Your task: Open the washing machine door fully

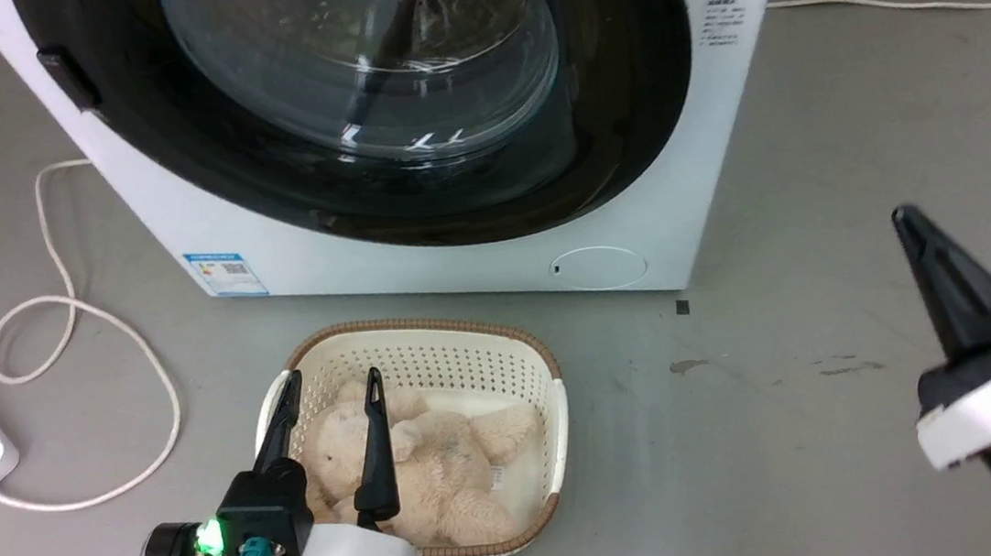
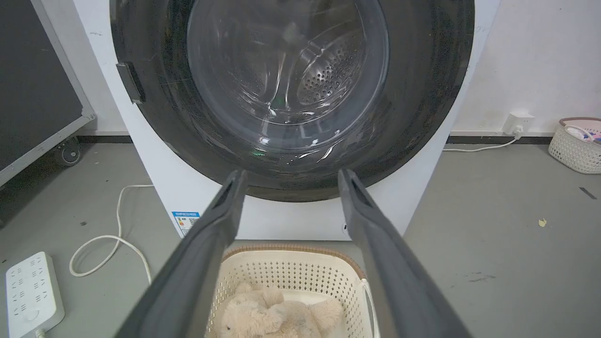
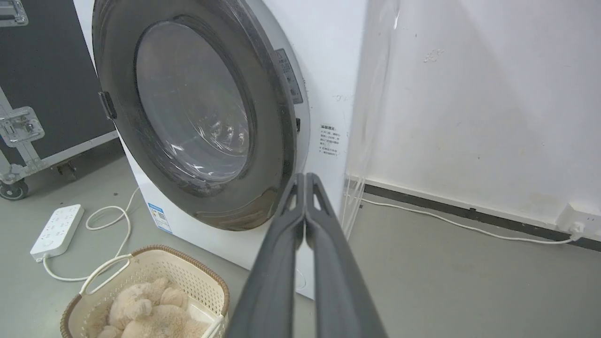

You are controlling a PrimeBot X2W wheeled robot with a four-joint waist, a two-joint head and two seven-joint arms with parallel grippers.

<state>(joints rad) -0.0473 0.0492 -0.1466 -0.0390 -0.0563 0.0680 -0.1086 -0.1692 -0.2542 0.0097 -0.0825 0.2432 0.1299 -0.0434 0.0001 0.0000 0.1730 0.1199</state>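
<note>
Holds the left gripper (image 1: pixel 333 378) spread wide and empty, low and near, over a cream basket (image 1: pixel 427 324) with a plush bear (image 1: pixel 424 470) in it; carries the right gripper (image 1: pixel 905 218) off at the near right above the grey floor (image 1: pixel 796 421), clenched tip to tip on nothing. Faces the washing machine door (image 1: pixel 626 117) beyond the basket, farther and higher than both grippers, seemingly shut flat against the white machine (image 1: pixel 156 203), though cannot rule out a slight gap. Finds a small dark handle tab (image 1: pixel 69 79) on the door's left rim, long axis running along the rim and roughly upright; judges the hinge to be on the right, the swing outward and rightward. Puts the left gripper nearer that tab, up and to the left of its fingers (image 2: pixel 206 244), the sideways gap between them seemingly suited to an upright tab. Gets the perforated drum (image 2: pixel 328 75) behind the glass from the left wrist view, mostly glare there from the head view; gets the door's thickness and the machine's right side wall (image 3: pixel 328 56) from the right wrist view; catches the round white service flap (image 1: pixel 598 267) low on the front from the head view
</note>
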